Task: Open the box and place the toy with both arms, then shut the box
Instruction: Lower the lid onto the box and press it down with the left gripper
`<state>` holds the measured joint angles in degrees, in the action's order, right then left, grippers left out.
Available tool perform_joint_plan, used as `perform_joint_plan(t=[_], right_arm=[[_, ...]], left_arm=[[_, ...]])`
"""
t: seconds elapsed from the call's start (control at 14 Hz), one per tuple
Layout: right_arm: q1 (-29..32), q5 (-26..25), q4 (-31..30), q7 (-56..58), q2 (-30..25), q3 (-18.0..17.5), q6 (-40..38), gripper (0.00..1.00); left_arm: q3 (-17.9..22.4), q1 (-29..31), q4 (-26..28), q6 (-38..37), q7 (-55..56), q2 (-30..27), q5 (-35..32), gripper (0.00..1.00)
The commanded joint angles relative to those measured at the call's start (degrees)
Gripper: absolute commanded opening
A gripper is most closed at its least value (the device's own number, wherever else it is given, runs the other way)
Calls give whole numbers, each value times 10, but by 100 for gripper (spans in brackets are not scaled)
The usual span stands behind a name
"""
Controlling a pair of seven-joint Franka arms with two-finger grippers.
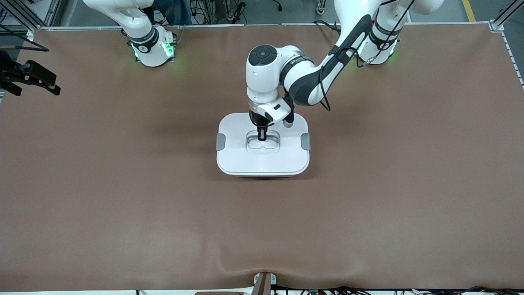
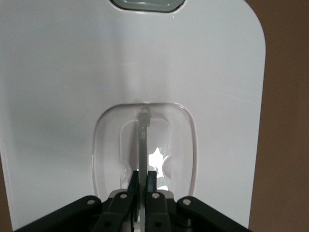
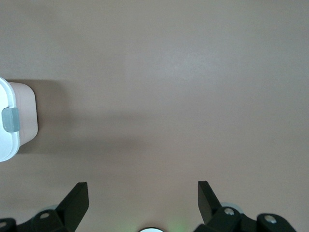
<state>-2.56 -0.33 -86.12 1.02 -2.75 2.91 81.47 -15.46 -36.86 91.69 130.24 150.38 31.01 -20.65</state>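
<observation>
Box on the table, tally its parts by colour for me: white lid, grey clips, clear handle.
White lid: 1
Grey clips: 2
Clear handle: 1
Total: 4

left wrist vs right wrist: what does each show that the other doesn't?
Only left wrist: left claw shut on the clear handle recessed in the white lid.
Only right wrist: right claw open over bare table, plus the box's pink wall.
Both: the box, with a grey side clip in view.
</observation>
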Motion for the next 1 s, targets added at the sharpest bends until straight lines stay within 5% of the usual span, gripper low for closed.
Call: perform_joint_plan(t=[0.0, 0.14, 0.43, 0.93], right_arm=[[-4, -8, 1, -1, -1, 2, 2, 100], [-4, -8, 1, -1, -1, 2, 2, 100], [-4, -8, 1, -1, -1, 2, 2, 100], [-4, -8, 1, -1, -1, 2, 2, 100]], left_arm=[[-2, -1, -4, 18, 14, 7, -9, 11], [-1, -1, -5, 17, 14, 2, -6, 54], [-2, 4, -14, -2, 19, -26, -5, 100], [-1, 53, -42, -98, -134, -68, 43, 100]])
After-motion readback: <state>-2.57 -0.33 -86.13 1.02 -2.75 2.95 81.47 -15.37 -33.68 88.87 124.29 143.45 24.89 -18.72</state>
